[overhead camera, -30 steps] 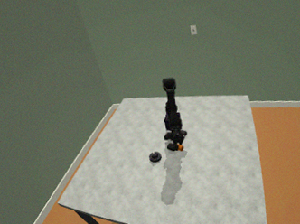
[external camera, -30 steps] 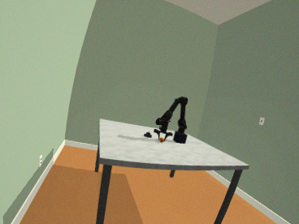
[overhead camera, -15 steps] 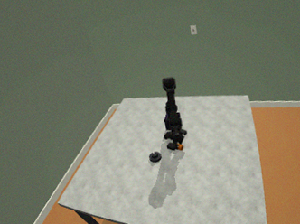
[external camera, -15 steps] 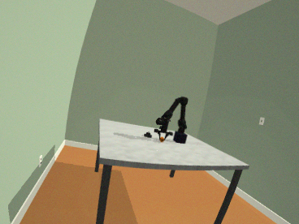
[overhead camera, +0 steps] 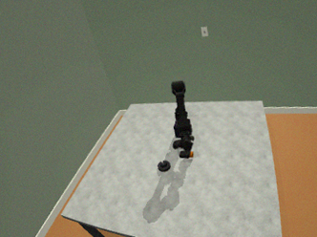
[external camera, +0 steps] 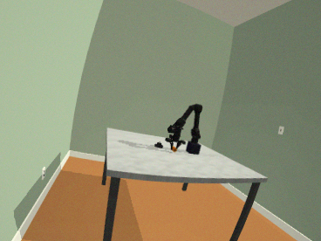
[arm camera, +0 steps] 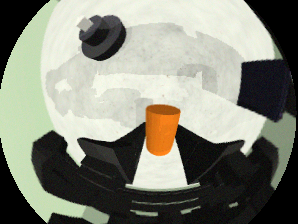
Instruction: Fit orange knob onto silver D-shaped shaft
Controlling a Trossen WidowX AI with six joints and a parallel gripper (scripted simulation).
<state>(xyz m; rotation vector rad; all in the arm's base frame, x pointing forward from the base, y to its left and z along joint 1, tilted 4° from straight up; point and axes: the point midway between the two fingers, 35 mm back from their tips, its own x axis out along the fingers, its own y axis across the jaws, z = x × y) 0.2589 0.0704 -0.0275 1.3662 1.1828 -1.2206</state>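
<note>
Apparently, the tool [overhead camera: 188, 155] [external camera: 174, 148] [arm camera: 160, 125] grips the knob [overhead camera: 191, 154] [external camera: 174, 149] [arm camera: 162, 131] by its sides, likely leaving its underside free for the shaft [arm camera: 85, 23].

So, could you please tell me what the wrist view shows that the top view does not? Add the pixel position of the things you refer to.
Only the wrist view shows the pale D-shaped shaft [arm camera: 85, 23] distinctly, and both fingers of the claw [arm camera: 160, 125] [overhead camera: 188, 154] pinching the orange knob [arm camera: 161, 134] [overhead camera: 191, 154] from opposite sides.

Only the top view shows the orange floor [overhead camera: 304, 171] and a wall outlet [overhead camera: 204, 31].

Both show the knob, the claw and the dark round pedestal [arm camera: 111, 42] [overhead camera: 164, 166].
</note>
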